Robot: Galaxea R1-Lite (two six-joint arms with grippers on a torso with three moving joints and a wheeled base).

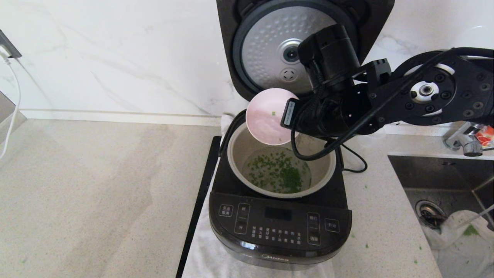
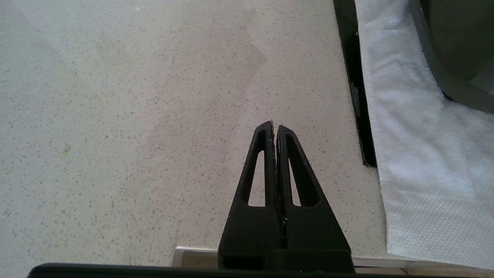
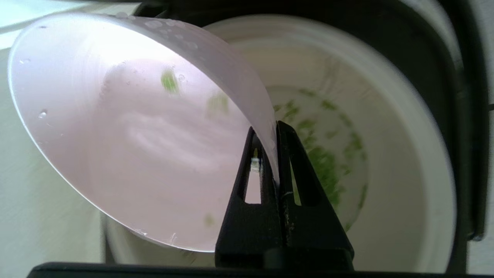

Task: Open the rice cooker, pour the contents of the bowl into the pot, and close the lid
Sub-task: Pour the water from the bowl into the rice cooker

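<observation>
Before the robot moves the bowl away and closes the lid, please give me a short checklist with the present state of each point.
1. Right claw shut on the bowl rim: ok.
2. Bowl tipped over the pot: ok.
3. Green bits lie in the pot: ok.
4. Bowl fully emptied: not ok, a few green bits cling to its pink inside.
5. Lid stands open, upright behind the pot: ok; the right arm is in front of it, so it must withdraw first.
6. Left claw shut, over the counter, apart from the rice cooker: ok.
</observation>
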